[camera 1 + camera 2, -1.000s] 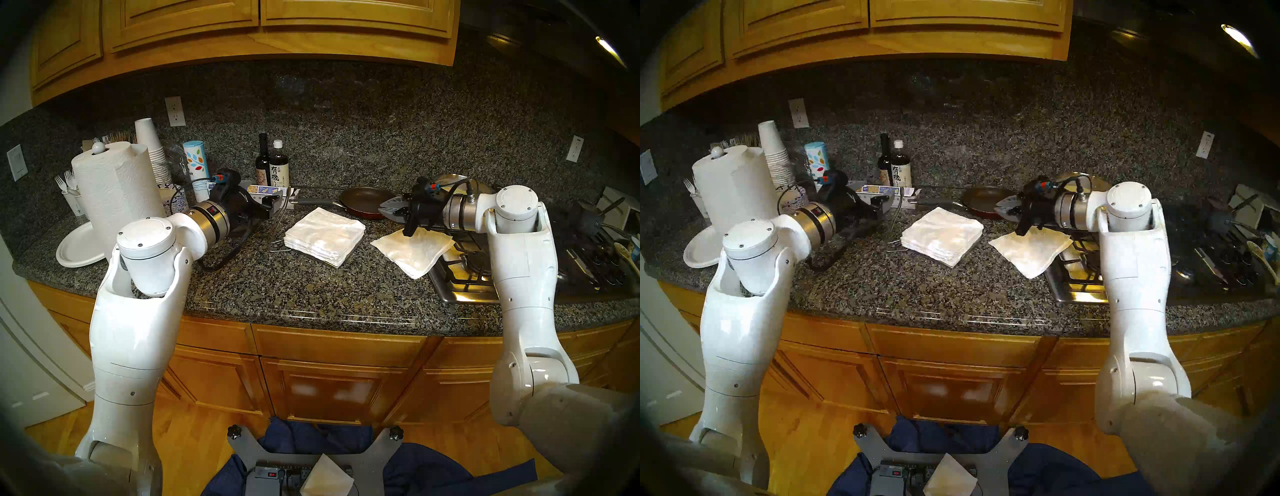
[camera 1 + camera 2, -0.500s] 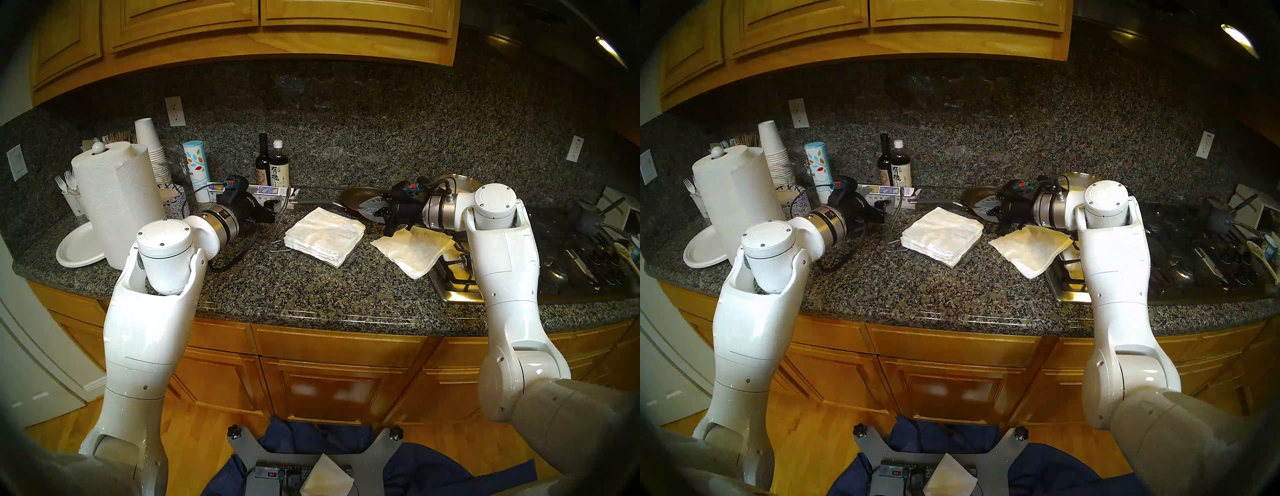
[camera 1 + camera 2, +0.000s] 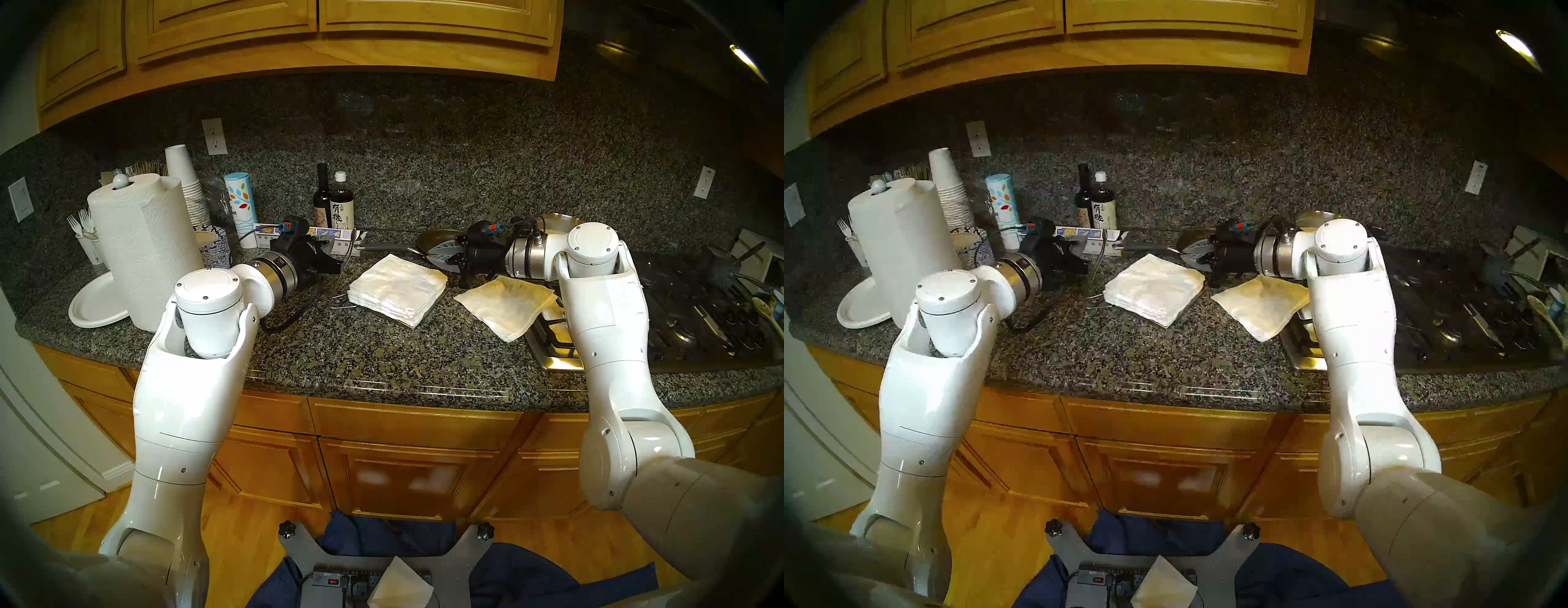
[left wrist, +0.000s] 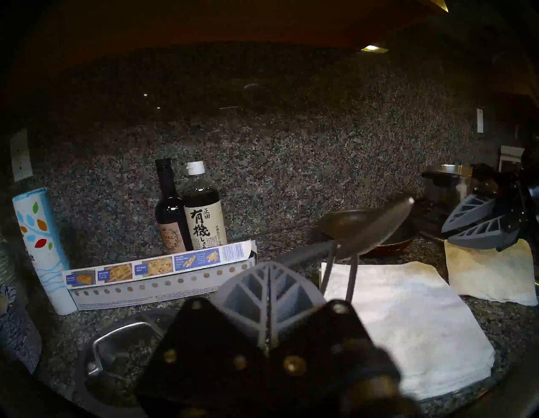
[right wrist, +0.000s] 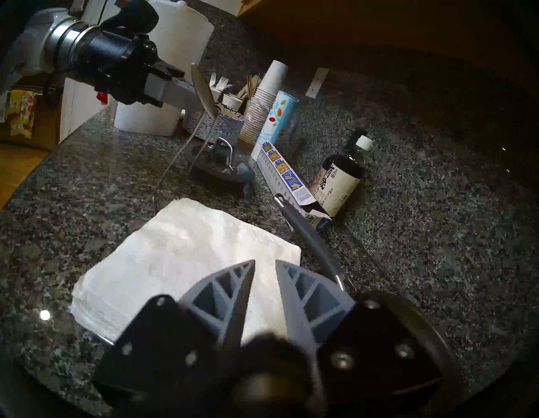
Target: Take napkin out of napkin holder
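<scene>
The single napkin (image 3: 505, 303) lies flat on the counter with its right corner over the stove's edge; it also shows in the left wrist view (image 4: 490, 274). The napkin holder's wire frame (image 3: 339, 302) sits under a thick pile of napkins (image 3: 396, 288). Its hinged arm (image 3: 344, 263) stands raised, and the flattened tip (image 5: 204, 90) rests against my left gripper. My left gripper (image 3: 335, 254) is shut and empty beside the arm. My right gripper (image 3: 430, 254) is open and empty, above the frying pan's rim between the pile and the napkin.
A frying pan (image 3: 428, 240) lies behind the pile, handle pointing left. The gas stove (image 3: 555, 339) is at the right. A foil box (image 3: 331, 233), two dark bottles (image 3: 333, 208), a paper towel roll (image 3: 144, 246) and a white plate (image 3: 95, 301) stand left.
My right gripper has moved left toward the pan; the single napkin stays on the counter. My left arm has shifted a little right, still against the raised arm.
</scene>
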